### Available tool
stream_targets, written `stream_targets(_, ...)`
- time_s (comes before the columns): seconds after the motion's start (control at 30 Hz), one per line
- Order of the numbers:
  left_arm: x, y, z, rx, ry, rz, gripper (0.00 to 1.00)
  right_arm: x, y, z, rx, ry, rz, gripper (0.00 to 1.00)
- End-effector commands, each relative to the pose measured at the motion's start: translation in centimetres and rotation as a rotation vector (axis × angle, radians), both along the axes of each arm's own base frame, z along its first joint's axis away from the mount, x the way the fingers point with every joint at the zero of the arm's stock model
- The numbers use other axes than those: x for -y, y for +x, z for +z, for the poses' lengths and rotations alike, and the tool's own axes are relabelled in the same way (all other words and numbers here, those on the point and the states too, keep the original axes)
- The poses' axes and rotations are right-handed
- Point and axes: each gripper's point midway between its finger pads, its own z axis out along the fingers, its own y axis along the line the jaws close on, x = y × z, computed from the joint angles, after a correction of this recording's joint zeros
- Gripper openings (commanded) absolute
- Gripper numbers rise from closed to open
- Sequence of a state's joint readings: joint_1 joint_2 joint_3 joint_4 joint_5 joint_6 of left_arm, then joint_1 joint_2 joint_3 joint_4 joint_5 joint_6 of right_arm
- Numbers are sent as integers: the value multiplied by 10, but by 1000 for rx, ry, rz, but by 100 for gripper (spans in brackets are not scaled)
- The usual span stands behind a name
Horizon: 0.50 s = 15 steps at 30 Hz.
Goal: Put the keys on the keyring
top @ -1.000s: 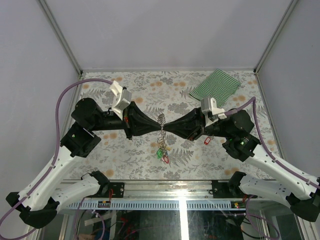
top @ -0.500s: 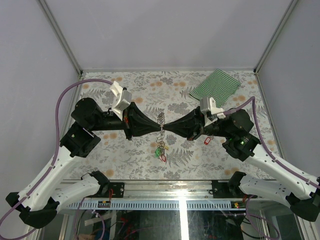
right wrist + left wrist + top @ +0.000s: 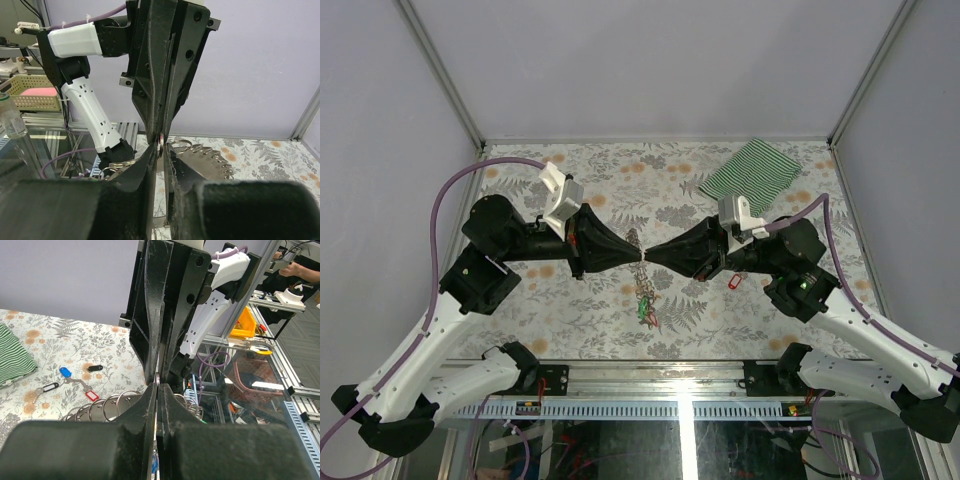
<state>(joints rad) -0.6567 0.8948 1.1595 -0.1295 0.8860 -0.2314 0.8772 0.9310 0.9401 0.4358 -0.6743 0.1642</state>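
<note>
My left gripper and right gripper meet tip to tip above the table's middle. Only the left is shut on the keyring, a grey coil of links that hangs below the pinch. Keys with green and red tags dangle from it. The ring's loops show beside my left gripper in the left wrist view and beside my right gripper in the right wrist view. Loose keys lie on the table: a red tag, blue, black and red.
A green-striped cloth lies at the far right of the floral table; it also shows in the left wrist view. Grey walls enclose the back and sides. A metal frame rail runs along the near edge.
Both grippers have stayed in place, still tip to tip. The tagged keys have swung a little.
</note>
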Motion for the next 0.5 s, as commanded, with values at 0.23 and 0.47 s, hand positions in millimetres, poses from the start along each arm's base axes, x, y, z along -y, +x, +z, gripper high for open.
stream_targets(0.23, -2, -2, 27, 85, -60, 11, 0, 1, -7, 19, 43, 24, 27, 17)
stream_targets(0.47, -2, -3, 27, 85, -60, 5, 0, 0, -7, 23, 43, 42, 37, 13)
